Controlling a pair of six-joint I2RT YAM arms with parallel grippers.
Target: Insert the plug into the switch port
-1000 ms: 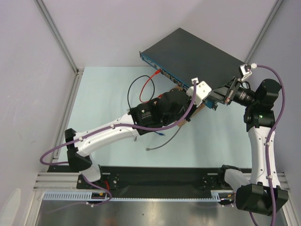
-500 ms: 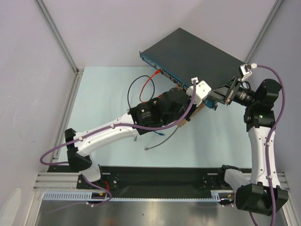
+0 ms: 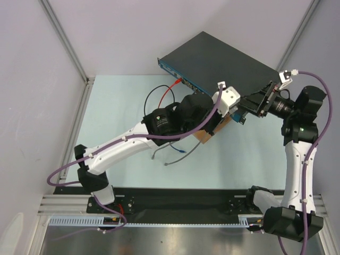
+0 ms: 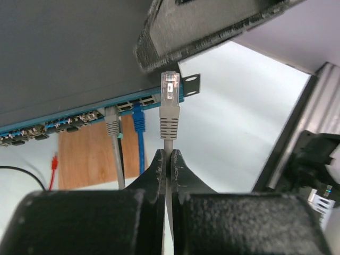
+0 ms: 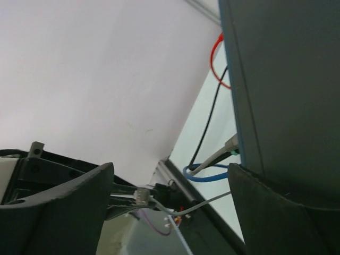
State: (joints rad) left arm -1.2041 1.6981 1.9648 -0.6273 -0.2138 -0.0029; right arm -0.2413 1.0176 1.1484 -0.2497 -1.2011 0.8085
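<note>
The switch (image 3: 218, 58) is a flat black box at the back, and its blue port strip (image 4: 79, 125) faces my left gripper. My left gripper (image 4: 169, 154) is shut on a grey cable just behind the grey plug (image 4: 170, 103). The plug points up at the strip's right end, a short way off it and in no port. My right gripper (image 5: 170, 167) stands open with nothing between its fingers, beside the switch's right end (image 5: 287, 79). From there I see the plug (image 5: 142, 195) in the left jaws. In the top view the left arm hides the plug.
A grey cable (image 4: 111, 125) and a blue cable (image 4: 138, 119) sit in ports left of the plug. A brown wooden board (image 4: 87, 154) lies under the strip. Red (image 3: 169, 94) and black (image 3: 151, 98) cables loop on the table. A right gripper finger (image 4: 212, 26) hangs above the plug.
The right gripper has opened wide and drawn back a little. The left gripper has closed fully on the cable, and the left arm has shifted up and right toward the switch.
</note>
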